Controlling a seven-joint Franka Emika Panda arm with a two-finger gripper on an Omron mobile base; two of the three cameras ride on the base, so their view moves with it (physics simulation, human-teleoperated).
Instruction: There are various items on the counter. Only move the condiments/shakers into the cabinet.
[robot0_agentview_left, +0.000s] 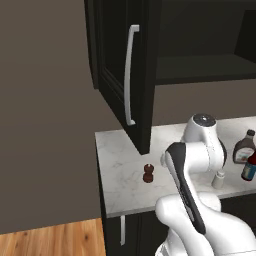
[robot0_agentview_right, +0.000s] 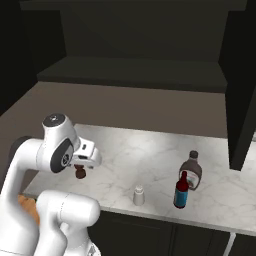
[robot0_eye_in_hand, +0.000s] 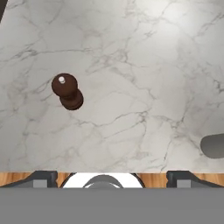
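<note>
Standing upright on the white marble counter (robot0_agentview_left: 125, 190), the small dark red-brown shaker (robot0_agentview_left: 148, 173) sits near the left end of the slab, just in front of the lower corner of the open cabinet door (robot0_agentview_left: 125, 75) with its long curved silver handle (robot0_agentview_left: 130, 75). From the hand view the shaker (robot0_eye_in_hand: 67, 91) is seen from above, left of centre, with a pale dot on its knob. The gripper (robot0_eye_in_hand: 111, 177) hangs over the counter with its jaws spread wide, one dark tip at each lower corner of that view, holding nothing and clear of the shaker. In the right base view the shaker (robot0_agentview_right: 79, 172) is partly hidden behind the arm's wrist. Farther right along the counter stand the small whitish shaker (robot0_agentview_right: 138, 195), close to the near edge, the dark brown bottle (robot0_agentview_right: 192, 170) with a black cap behind it, and just beside that bottle the teal-and-red object (robot0_agentview_right: 181, 190). The black upper cabinet (robot0_agentview_left: 200, 45) is open, its dark shelf visible.
</note>
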